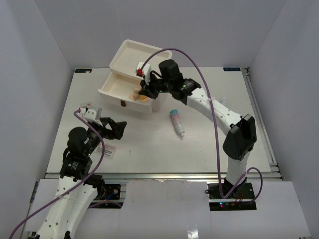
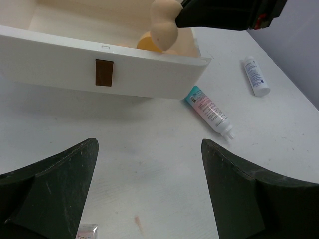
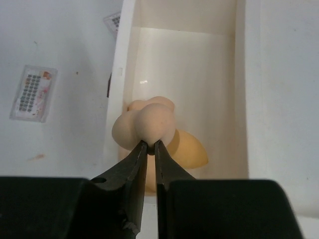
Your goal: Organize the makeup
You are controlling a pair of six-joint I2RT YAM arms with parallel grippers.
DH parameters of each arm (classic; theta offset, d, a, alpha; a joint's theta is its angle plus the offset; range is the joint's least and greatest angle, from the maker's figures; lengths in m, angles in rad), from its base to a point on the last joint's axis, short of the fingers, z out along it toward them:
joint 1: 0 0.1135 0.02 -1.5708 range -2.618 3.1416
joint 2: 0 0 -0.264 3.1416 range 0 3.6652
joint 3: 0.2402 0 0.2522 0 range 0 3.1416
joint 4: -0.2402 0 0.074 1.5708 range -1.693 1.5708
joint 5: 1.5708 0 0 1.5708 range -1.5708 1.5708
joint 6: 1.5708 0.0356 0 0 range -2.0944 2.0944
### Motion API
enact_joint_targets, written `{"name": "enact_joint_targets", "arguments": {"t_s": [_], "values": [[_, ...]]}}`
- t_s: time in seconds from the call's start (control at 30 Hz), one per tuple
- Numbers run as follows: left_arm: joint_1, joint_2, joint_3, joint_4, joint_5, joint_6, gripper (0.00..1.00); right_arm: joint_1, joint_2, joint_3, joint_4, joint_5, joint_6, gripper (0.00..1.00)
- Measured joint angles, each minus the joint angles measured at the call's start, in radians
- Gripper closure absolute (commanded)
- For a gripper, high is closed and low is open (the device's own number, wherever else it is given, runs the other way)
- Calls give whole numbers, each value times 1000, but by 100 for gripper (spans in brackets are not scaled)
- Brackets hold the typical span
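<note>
My right gripper is shut on a pale tan gourd-shaped sponge and holds it above the open cream drawer, near its front wall. The held sponge also shows in the left wrist view. An orange-tan sponge lies in the drawer beneath it. A white tube with a teal-pink label lies on the table right of the drawer. A second white tube lies beyond it. A flat white packet with red print lies by my left gripper, which is open and empty.
The cream drawer chest stands at the back, its lower drawer pulled out toward me with a brown handle. My right arm stretches across the table's right half. Grey walls enclose the table.
</note>
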State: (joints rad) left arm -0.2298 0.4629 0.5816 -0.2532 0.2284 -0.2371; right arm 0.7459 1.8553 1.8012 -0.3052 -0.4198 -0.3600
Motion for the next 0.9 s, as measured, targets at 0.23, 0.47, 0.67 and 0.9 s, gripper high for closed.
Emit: {"name": "enact_joint_targets", "arguments": {"t_s": [0.23,0.47,0.67,0.9], "values": [[0,0,0,0,0,0,5,7,86,108,-15,143,-9,49],[0,5,-1,3,14,-6,6,7,80,129,-15,186,-3,43],[0,84,-3,30,71,-54,16,-18,-33,97,-63,35,-39,47],[0,261,-60,77,152,-293,38,-143,-345,-142,-59,-192,-68,70]]}}
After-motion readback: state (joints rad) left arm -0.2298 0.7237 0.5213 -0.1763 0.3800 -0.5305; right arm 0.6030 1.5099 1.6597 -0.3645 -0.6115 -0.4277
